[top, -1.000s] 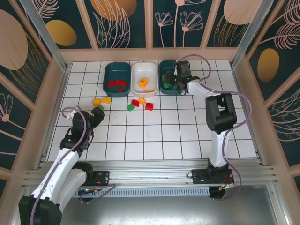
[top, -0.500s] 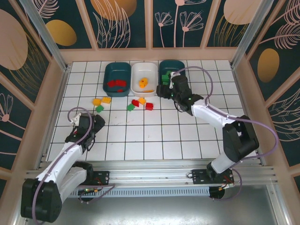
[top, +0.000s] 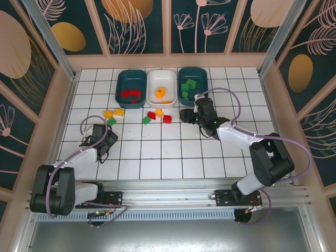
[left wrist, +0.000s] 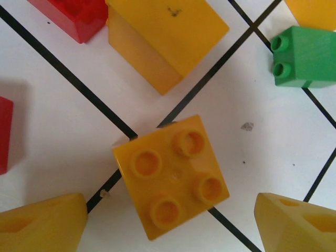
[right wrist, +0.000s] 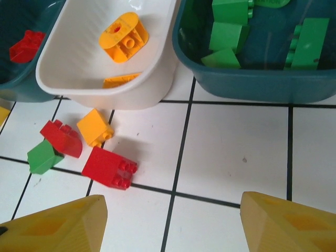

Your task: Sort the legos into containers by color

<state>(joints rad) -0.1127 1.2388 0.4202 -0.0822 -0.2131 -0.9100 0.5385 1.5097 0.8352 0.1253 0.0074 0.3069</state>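
Left end effector (left wrist: pixel 169 223): released, fingertips (left wrist: pixel 42 223) flanking a four-stud yellow lego (left wrist: pixel 170 176) on the desk (left wrist: pixel 63 121), clear of it
Right end effector (right wrist: pixel 170 220): released, empty, over the desk near the white container (right wrist: pixel 157 89)
Cut off by frame: left teal container (right wrist: pixel 16 86) with a red lego (right wrist: pixel 26 44); right teal container (right wrist: pixel 252 86) with green legos (right wrist: pixel 226 37)
Loose legos (right wrist: pixel 109 167): red, green, yellow cluster before the white container
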